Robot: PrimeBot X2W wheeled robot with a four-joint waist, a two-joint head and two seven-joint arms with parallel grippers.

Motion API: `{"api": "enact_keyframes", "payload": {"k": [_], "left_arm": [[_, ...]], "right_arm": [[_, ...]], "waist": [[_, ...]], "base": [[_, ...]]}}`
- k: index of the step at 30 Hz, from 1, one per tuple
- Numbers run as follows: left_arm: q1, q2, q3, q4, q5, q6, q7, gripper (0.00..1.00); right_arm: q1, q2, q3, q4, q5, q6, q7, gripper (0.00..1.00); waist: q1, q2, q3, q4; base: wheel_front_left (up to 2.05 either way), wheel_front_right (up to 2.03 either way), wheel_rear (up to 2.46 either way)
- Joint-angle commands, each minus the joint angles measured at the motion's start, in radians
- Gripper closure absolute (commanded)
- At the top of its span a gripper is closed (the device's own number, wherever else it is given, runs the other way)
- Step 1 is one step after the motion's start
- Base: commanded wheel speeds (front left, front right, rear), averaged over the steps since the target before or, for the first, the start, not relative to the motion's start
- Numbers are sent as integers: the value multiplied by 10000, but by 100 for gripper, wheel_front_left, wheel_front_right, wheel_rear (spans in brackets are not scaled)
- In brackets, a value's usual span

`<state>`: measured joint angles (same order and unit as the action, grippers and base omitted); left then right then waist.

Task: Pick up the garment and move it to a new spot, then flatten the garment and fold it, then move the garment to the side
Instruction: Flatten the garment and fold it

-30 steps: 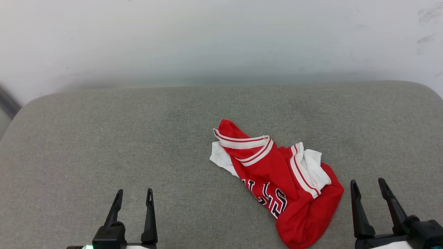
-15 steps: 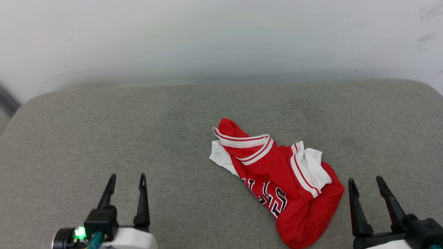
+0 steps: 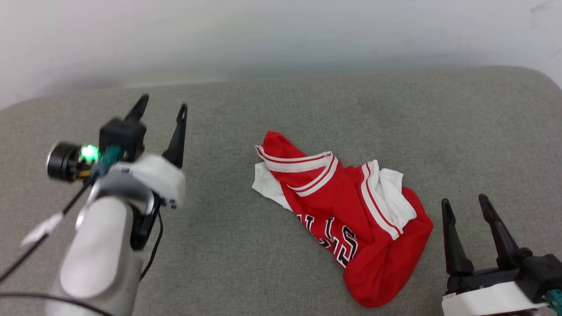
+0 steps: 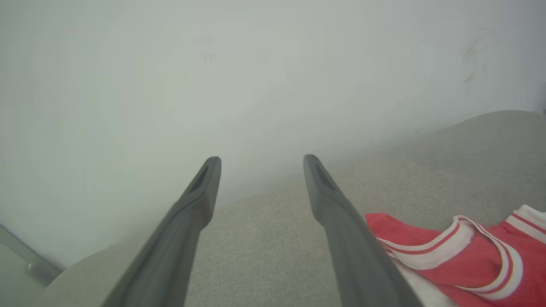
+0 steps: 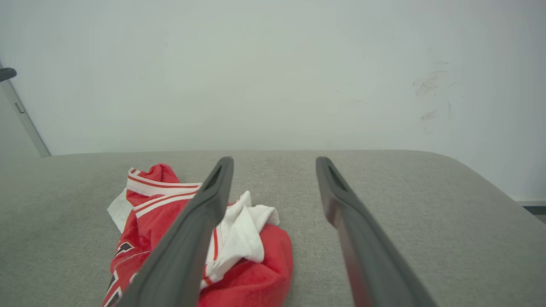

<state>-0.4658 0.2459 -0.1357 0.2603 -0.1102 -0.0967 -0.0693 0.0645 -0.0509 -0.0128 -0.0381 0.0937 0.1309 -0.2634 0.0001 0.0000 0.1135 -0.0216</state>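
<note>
The garment (image 3: 351, 219), a red jersey with white-and-red striped trim and black lettering, lies crumpled on the grey cushion (image 3: 272, 105), right of centre. Its white lining shows at both ends. My left gripper (image 3: 162, 103) hovers open well to the garment's left, fingers pointing toward the far edge, nothing between them. My right gripper (image 3: 464, 199) stands open just right of the garment's lower end, empty. The left wrist view has the garment (image 4: 465, 260) at lower right beside the right finger. In the right wrist view the garment (image 5: 179, 221) lies partly behind the left finger.
A pale wall (image 3: 281, 30) rises straight behind the cushion's far edge. The cushion's rounded right corner (image 5: 477, 170) lies well beyond my right gripper. A black cable (image 3: 39, 250) trails from my left forearm.
My left arm has risen and reached forward across the cushion, still open. The camera has tilted, so the garment sits slightly higher in the picture. The right gripper holds its place.
</note>
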Motion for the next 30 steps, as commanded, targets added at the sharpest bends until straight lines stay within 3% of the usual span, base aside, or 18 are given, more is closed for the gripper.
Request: {"api": "enact_keyframes", "payload": {"k": [1,6,19,25,30], "left_arm": [[-383,85,-171,49,-97,-97,284,0],[-1984,513,-1222,358,-973,-323,2145,0],[-4925,2603,-6267,78,-5652,-320,7599,0],[-5863,2999,-7836,181,-6884,-321,9066,0],[-6373,3089,-8931,547,-7445,-322,9505,0]], "right_arm": [[-133,14,-8,-68,-21,-3,-20,0],[-406,14,14,-152,-77,-3,-20,0],[-1166,13,107,-301,-104,-3,-20,0],[-1507,14,127,-378,-113,-3,-20,0],[-1767,13,197,-401,-26,-3,-20,0]], "waist": [[-1,0,216,-73],[-1,0,721,-174],[-1,0,1892,-551],[-1,0,2466,-764],[-1,0,2951,-992]], "base": [[0,0,0],[0,0,0],[0,0,0],[0,0,0],[0,0,0]]}}
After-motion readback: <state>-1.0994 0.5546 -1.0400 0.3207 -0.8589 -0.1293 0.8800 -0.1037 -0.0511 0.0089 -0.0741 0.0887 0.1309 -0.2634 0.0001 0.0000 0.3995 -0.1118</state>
